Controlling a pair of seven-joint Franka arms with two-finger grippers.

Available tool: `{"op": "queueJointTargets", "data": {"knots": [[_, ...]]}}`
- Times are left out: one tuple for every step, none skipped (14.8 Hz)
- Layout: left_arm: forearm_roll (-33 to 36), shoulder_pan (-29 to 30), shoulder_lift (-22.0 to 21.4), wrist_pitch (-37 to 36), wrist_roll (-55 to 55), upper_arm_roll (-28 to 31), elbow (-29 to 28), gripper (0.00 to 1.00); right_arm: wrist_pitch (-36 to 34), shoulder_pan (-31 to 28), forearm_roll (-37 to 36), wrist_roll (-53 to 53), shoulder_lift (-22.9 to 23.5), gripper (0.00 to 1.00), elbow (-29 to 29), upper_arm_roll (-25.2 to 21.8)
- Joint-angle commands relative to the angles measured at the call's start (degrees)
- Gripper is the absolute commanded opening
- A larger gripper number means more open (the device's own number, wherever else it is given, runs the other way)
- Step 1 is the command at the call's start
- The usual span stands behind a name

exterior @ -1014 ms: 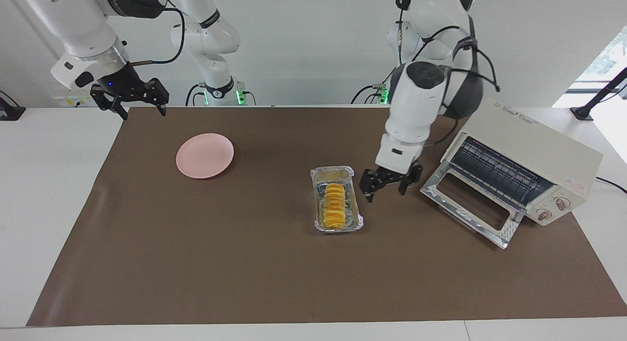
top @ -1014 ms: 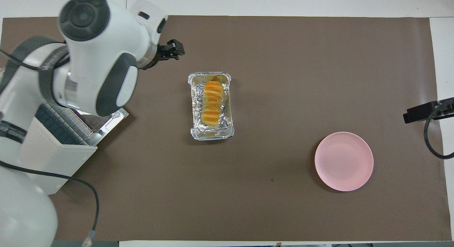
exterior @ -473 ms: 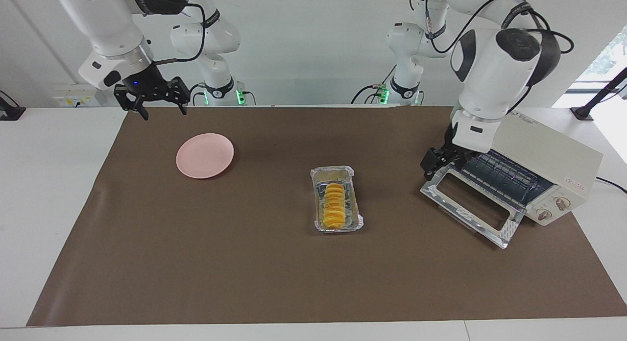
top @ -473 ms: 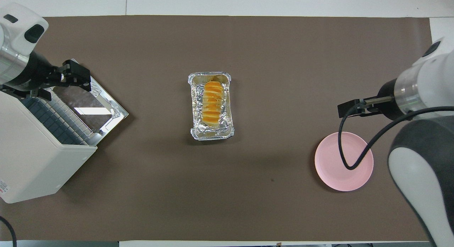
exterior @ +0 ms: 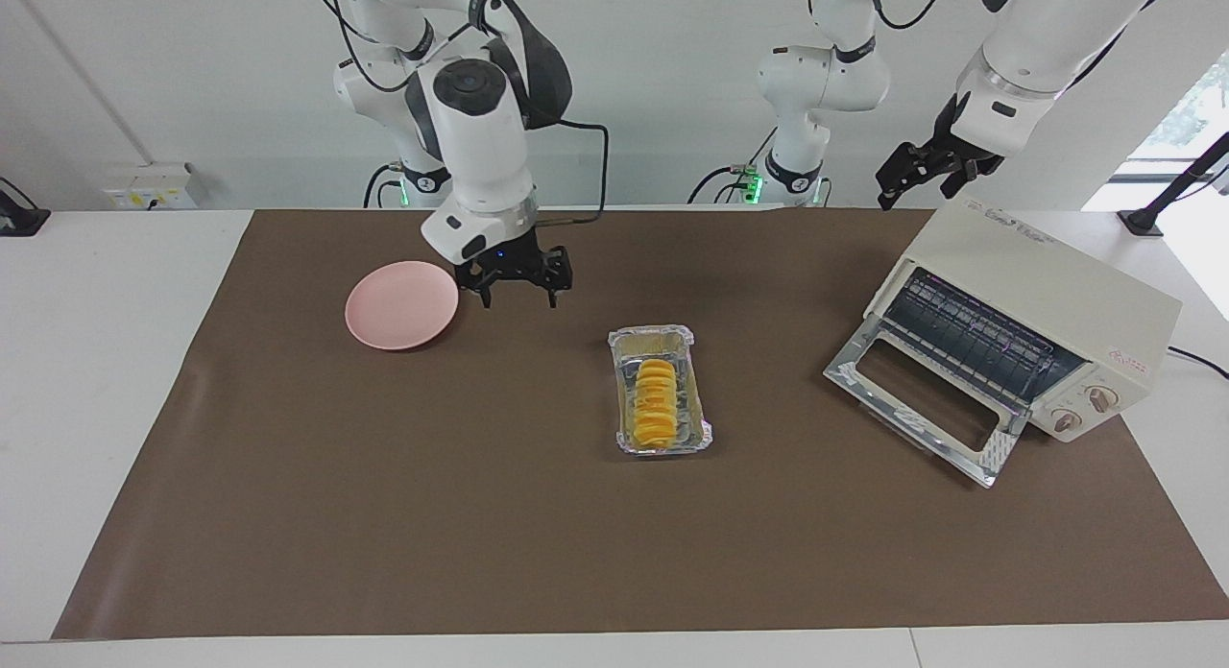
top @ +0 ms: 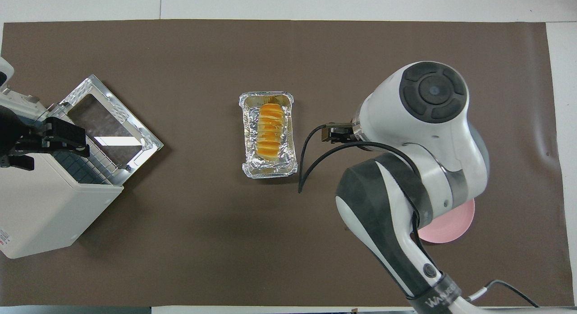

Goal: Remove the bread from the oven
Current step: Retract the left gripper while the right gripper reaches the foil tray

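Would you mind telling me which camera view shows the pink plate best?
The facing view: there the whole pink plate lies uncovered on the brown mat, beside the right gripper, which hangs open above the mat. In the overhead view the right arm covers most of the plate, leaving only a pink sliver of its rim.

Right tool [exterior: 516, 291] well above the table, fingers spread — left tool [exterior: 924, 172] raised high, likewise spread.
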Motion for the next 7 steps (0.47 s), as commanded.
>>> {"op": "queueJointTargets", "data": {"knots": [[-0.48, 3.37, -2.25, 2.31, 2.83, -2.64, -3.36, 1.0, 1.81, 2.35, 0.87, 3.88, 6.27, 1.0, 4.71, -0.33], [-0.48, 5.55, -2.08, 2.69, 6.16, -3.17, -3.01, 1.0, 1.81, 3.66, 0.78, 6.5, 10.03, 1.0, 8.2, -0.33], [-0.48, 7.23, -2.08, 2.08, 7.15, -4.39, -3.0, 1.0, 1.81, 4.54, 0.69, 8.53, 13.98, 1.0, 12.15, -0.33], [-0.48, 8.64, -2.08, 2.25, 7.24, -5.36, -3.18, 1.0, 1.99, 5.42, 0.52, 10.46, 17.59, 1.0, 15.41, -0.33], [-0.48, 9.78, -1.99, 2.51, 7.33, -6.42, -3.26, 1.0, 1.99, 5.61, 0.34, 11.7, 20.41, 1.0, 18.05, -0.33], [-0.48, 10.14, -1.99, 2.43, 7.42, -6.77, -3.27, 1.0, 2.25, 5.61, 0.25, 11.71, 22.44, 1.0, 20.08, -0.33], [-0.48, 10.58, -1.99, 2.34, 7.51, -6.78, -3.35, 1.0, 3.99, 5.52, 0.08, 11.72, 23.5, 1.0, 20.28, -0.33]]}}
